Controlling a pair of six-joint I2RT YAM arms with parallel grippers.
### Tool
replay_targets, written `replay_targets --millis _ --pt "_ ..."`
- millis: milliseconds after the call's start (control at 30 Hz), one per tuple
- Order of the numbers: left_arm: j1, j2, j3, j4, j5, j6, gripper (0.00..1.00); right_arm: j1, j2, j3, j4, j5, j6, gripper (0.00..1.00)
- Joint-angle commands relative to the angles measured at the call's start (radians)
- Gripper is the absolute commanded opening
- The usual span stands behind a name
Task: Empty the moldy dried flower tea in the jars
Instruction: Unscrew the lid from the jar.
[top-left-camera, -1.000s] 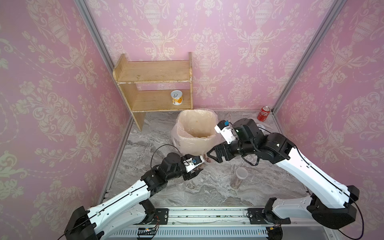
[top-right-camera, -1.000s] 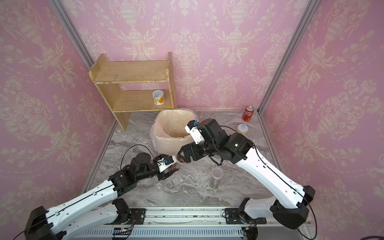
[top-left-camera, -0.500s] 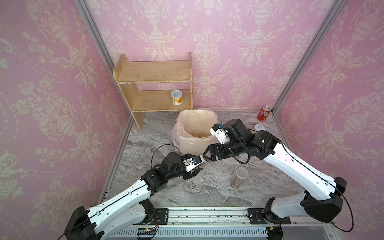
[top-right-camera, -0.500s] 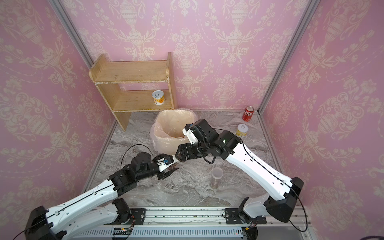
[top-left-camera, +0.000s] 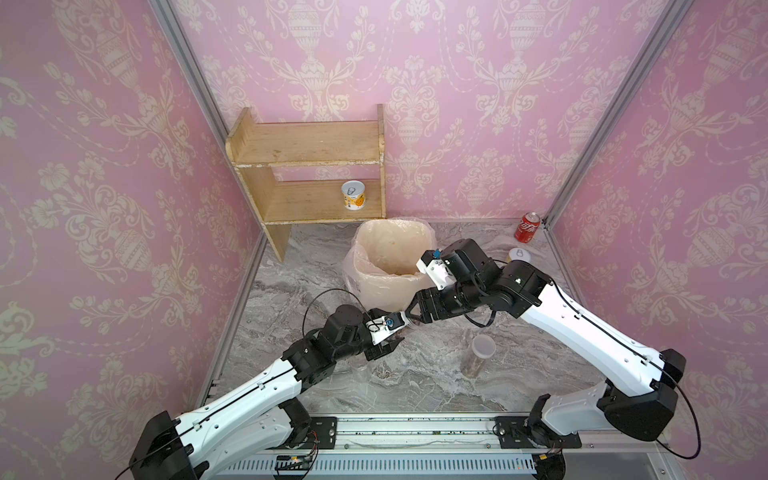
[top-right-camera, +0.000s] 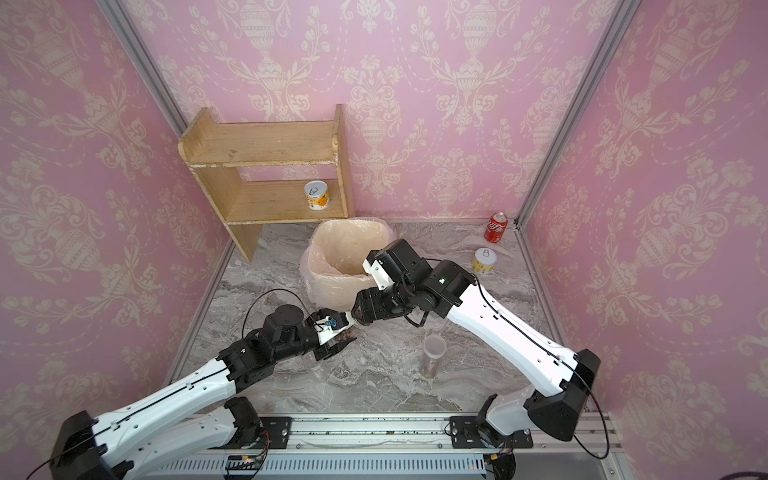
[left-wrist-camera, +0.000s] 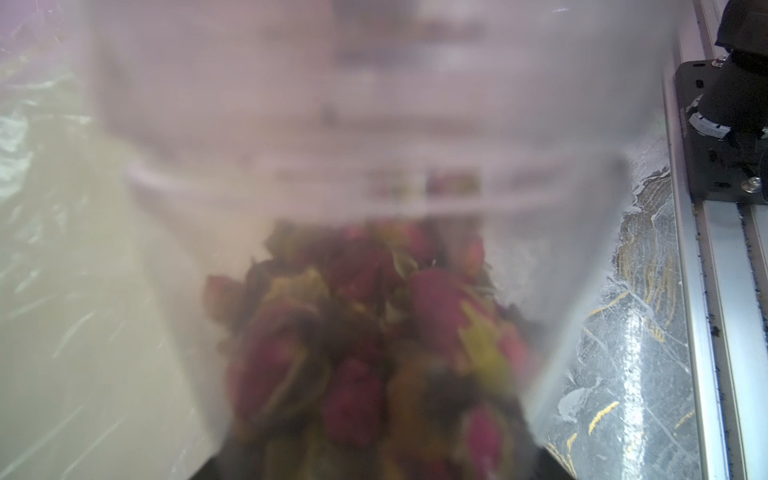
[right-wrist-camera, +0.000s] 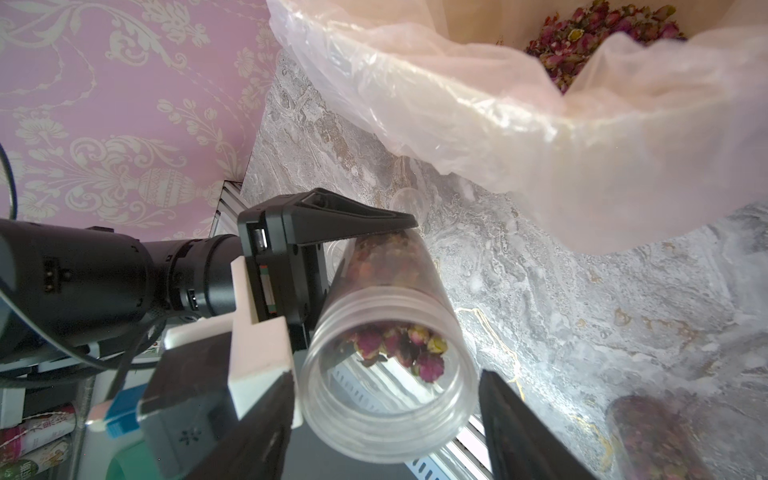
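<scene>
The biggest thing here is the grey veined marble tabletop (top-left-camera: 415, 386), boxed in by pink patterned walls (top-left-camera: 457, 83). At the back left there's a light wooden two-tier shelf (top-left-camera: 307, 145). Just in front of it stands a beige waste bin lined with a clear plastic bag (top-left-camera: 386, 291). The right wrist view shows a heap of dark reddish dried flower tea (right-wrist-camera: 598, 37) down inside the bin.

The two arms meet just in front of the bin. The left gripper (top-left-camera: 397, 334) is pinching a clear cylindrical plastic jar (right-wrist-camera: 386, 299) around its body. That jar is tilted in the air with its clear lid still on, lidded end facing the right arm. Some of the tea sits along its lower wall near the mouth, with more packed toward the closed end. The right gripper (right-wrist-camera: 386, 374) has its jaws spread on either side of the lid. There's a visible gap on one side, and I can't tell if the other finger touches.

A tall slim clear jar with a whitish lid (top-left-camera: 480, 353) stands upright on the marble near the right arm, brownish tea in its lower part. A clear round thing (right-wrist-camera: 409, 203) lies flat on the marble beyond the held jar, lid or jar, can't say.

Small stuff:
- A yellow-white printed tin (top-left-camera: 353, 195) on the lower shelf.
- A second tin (top-right-camera: 485, 261) on the marble by the right wall.
- A red cola can (top-left-camera: 528, 227) in the back right corner.
</scene>
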Motion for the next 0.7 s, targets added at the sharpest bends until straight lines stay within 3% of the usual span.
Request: replay_targets --millis 0,267,500,667 --pt "-0.006 -0.001 0.03 0.024 -0.011 0.015 0.25 0.017 0.029 0.005 -0.004 -0.035 -0.002 0.75" --pt "-0.006 -0.031 0.004 0.083 -0.018 -0.008 0.25 0.016 0.036 0.005 -0.02 -0.037 -0.026 0.75" --pt "-0.006 -0.058 -0.018 0.108 -0.019 -0.011 0.24 0.0 0.0 -0.016 0.017 -0.034 -0.01 0.69" --pt "-0.005 -0.051 -0.013 0.107 -0.015 -0.013 0.24 0.004 0.021 -0.007 0.005 -0.066 -0.012 0.73"
